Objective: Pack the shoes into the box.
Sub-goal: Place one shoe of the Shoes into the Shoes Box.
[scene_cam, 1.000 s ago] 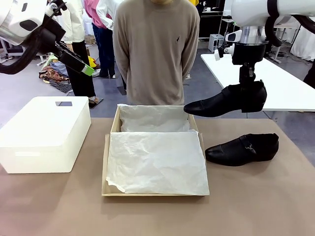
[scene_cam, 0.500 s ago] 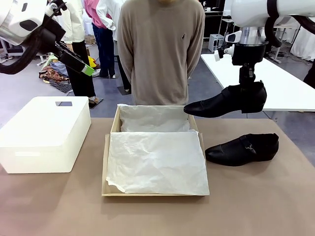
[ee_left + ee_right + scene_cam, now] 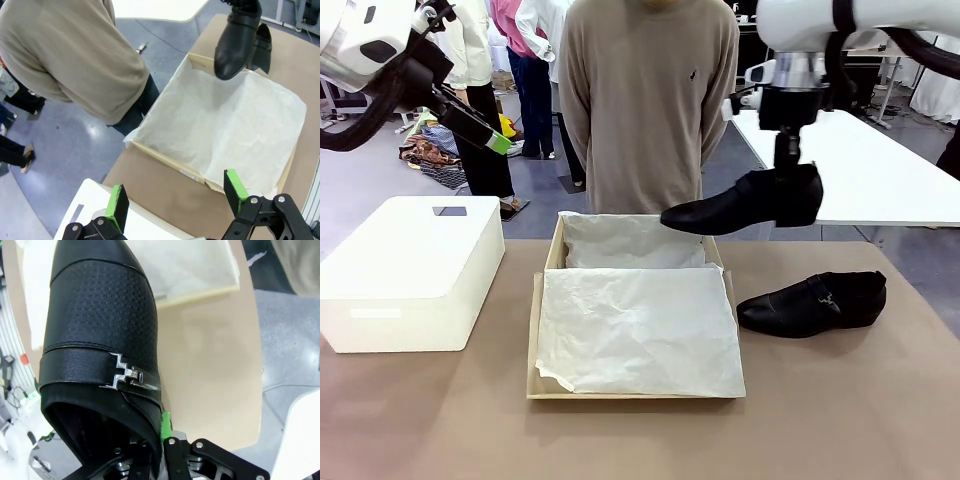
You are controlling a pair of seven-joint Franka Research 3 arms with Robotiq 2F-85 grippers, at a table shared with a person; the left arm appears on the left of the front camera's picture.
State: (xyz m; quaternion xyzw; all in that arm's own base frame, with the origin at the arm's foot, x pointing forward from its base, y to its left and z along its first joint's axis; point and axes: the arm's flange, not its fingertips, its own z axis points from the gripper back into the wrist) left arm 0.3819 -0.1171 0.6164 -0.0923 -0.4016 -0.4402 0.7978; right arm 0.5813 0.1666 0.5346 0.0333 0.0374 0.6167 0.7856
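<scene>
Far left, the left claw (image 3: 177, 199) is held high above the tabletop's (image 3: 840, 420) left side, jaws spread wide, nothing between the green pads (image 3: 119, 207). Below it, a large white box (image 3: 410, 270) is set by the left edge. At mid-tabletop the shoebox (image 3: 532, 340) is laid open, with crumpled white tissue paper (image 3: 640, 330) spread across its inside. Behind its far side a person (image 3: 645, 100) is seen standing at the far edge. To the right, one shoe (image 3: 745, 203) is carried in the air. Its pointed toe is aimed left over the shoebox's far right corner and its heel is out past the right wall. It is gripped by the right claw (image 3: 786, 160), which is clenched on what appears to be the heel rim, though the pads are mostly hidden there. The second shoe (image 3: 813, 303) is left lying on the tabletop just beside the shoebox's right wall, toe toward it, near the right edge.
</scene>
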